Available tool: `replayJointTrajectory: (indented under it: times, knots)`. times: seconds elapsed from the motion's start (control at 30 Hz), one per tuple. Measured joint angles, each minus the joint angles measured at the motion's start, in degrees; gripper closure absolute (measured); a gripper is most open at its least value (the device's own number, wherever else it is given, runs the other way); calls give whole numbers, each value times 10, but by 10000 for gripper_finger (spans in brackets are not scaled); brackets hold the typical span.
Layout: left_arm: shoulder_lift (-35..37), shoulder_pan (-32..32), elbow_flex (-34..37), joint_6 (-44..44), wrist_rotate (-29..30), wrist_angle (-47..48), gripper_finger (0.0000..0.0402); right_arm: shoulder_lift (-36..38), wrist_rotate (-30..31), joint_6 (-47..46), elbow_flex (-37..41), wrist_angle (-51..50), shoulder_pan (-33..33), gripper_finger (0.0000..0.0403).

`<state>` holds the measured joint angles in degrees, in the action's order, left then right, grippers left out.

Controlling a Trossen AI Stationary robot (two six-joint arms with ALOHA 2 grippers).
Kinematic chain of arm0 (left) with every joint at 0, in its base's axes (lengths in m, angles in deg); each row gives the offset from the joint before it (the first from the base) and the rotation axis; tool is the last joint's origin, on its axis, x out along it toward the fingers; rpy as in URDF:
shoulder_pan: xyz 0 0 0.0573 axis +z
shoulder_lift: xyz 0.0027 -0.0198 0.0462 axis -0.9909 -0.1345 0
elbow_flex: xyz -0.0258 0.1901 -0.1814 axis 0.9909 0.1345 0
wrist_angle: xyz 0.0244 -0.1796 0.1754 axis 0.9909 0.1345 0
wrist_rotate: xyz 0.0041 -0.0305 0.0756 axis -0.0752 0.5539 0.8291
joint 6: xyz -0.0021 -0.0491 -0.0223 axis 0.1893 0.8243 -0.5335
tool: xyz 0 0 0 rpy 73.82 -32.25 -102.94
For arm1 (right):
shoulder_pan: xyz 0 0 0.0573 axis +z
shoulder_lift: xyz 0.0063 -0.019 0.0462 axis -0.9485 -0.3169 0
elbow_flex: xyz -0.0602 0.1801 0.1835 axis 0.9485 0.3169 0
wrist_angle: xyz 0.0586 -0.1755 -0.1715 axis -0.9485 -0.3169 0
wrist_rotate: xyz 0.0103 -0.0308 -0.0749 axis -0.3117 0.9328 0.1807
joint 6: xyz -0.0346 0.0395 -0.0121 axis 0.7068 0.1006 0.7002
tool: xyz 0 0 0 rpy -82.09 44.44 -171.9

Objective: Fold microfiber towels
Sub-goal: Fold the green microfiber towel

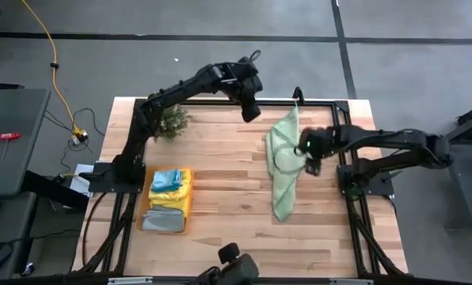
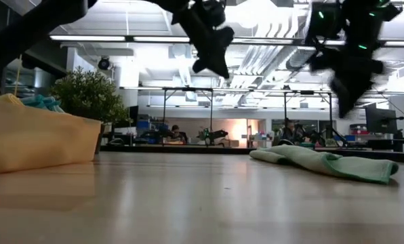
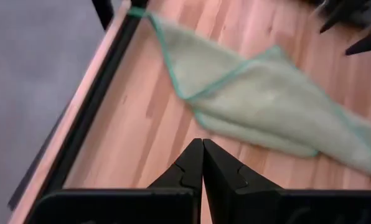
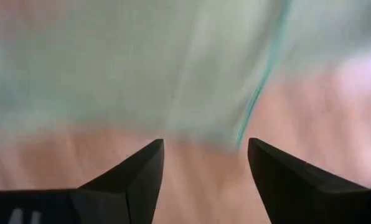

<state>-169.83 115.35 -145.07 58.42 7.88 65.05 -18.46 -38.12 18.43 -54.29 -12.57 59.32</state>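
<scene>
Wooden bench [image 1: 220, 182], black-framed at the rim. Two dark arms over it. Left gripper [image 1: 250, 108] hung in the air above the far edge, just left of the green towel's far corner; jaws pressed together, nothing between them, as seen in the left wrist view [image 3: 202, 163]. Right gripper [image 1: 311, 162] hovered low at the right edge of the green towel, jaws part open and empty, towel filling the right wrist view just ahead of the fingers [image 4: 142, 171].

One pale green towel [image 1: 283, 162] lay loose on the right half of the bench, crumpled and stretched lengthwise from the far rim towards the near side, teal edging visible; flat on the wood in the low view [image 2: 324, 163].

One orange tray [image 1: 167, 214] on the left half, with a stack of towels [image 1: 169, 188] inside: blue on top, yellow beneath, grey at the near end. Exact count in the stack not clear.

One small plant [image 1: 173, 121] at the far left.
</scene>
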Motion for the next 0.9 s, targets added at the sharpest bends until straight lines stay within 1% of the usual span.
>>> replayJointTrajectory:
  times: [0.1, 0.13, 0.2, 0.23, 0.3, 0.37, 0.43, 0.5, 0.6, 0.7, 0.8, 0.9]
  knots:
    - [12, -1, 0, 10, -30, -20, 401, 5, 11, 16, -23, 56, -47, 179]
    - [14, -2, 0, 15, -43, -32, 401, -1, 18, 11, -23, 59, -61, 182]
    - [17, -8, 0, 24, -67, -40, 401, -21, 14, -35, -21, 57, -94, 190]
    - [18, -12, 0, 29, -76, -52, 401, -31, -3, -71, -21, 59, -114, 196]
    - [19, -21, 0, 33, -95, -58, 401, -54, -70, -141, -16, 59, -151, 207]
    - [19, -31, 0, 34, -105, -61, 401, -76, -121, -176, -5, 65, -177, 217]
    - [19, -43, 0, 32, -123, -60, 401, -95, -130, -198, -1, 80, -199, 225]
    - [19, -57, 0, 29, -125, -60, 401, -114, -130, -212, 3, 89, -219, 229]
    - [19, -78, 0, 27, -125, -56, 401, -137, -126, -214, 3, 105, -243, 231]
    - [19, -103, 0, 37, -125, -48, 401, -163, -110, -205, 3, 99, -257, 231]
    - [18, -132, 0, 30, -124, -37, 401, -192, -142, -170, 3, 97, -262, 231]
    - [10, -166, 0, 15, -119, -38, 401, -220, -136, -150, 3, 98, -260, 231]
